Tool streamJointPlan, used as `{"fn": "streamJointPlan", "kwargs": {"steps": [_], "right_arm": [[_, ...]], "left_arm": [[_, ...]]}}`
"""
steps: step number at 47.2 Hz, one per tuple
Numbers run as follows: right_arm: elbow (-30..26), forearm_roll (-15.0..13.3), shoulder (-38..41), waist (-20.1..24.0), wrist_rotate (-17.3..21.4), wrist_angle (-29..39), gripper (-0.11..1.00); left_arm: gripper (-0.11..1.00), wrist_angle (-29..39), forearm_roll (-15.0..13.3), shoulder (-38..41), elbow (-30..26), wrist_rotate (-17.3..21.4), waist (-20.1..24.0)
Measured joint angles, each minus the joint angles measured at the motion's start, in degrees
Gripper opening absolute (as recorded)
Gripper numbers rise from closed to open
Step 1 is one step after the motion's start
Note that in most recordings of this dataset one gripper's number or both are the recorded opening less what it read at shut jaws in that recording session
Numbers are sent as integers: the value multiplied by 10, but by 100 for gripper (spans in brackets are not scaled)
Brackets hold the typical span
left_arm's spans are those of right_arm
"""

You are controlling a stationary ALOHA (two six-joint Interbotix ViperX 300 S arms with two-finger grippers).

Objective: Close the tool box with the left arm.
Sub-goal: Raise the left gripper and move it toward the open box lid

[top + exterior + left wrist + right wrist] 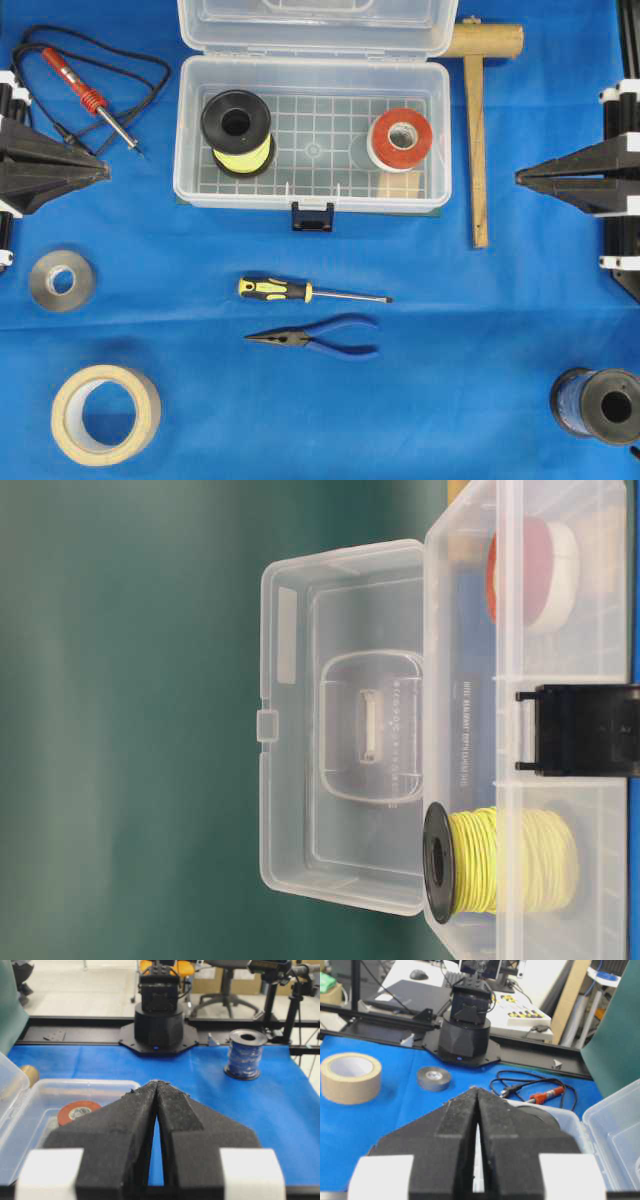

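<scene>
The tool box (310, 203), clear plastic, stands open at the back middle with its lid (318, 25) tipped back. The black latch (312, 217) hangs at its front. Inside are a yellow wire spool (237, 132) and a red-and-white roll (401, 140). The table-level view shows the raised lid (340, 720) and the latch (580, 730). My left gripper (108, 170) is shut and empty, left of the box, which shows in its wrist view (30, 1110). My right gripper (517, 178) is shut and empty, right of the box. Both are apart from it.
A soldering iron (90, 95) lies at the back left and a wooden mallet (477, 130) right of the box. A screwdriver (300, 291) and pliers (320, 338) lie in front. Grey tape (61, 280), masking tape (105, 413) and a blue wire spool (600, 405) sit nearer the front.
</scene>
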Motion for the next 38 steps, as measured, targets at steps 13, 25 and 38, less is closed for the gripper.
{"fn": "streamJointPlan", "kwargs": {"steps": [13,25,38], "right_arm": [[-22,0,7,-6,0,29,0],[-24,0,10,-16,0,43,0],[-24,0,10,-17,0,62,0]], "left_arm": [[0,38,-22,11,-30,8,4],[0,172,-20,58,-120,9,95],[24,243,-17,137,-214,84,203]]}}
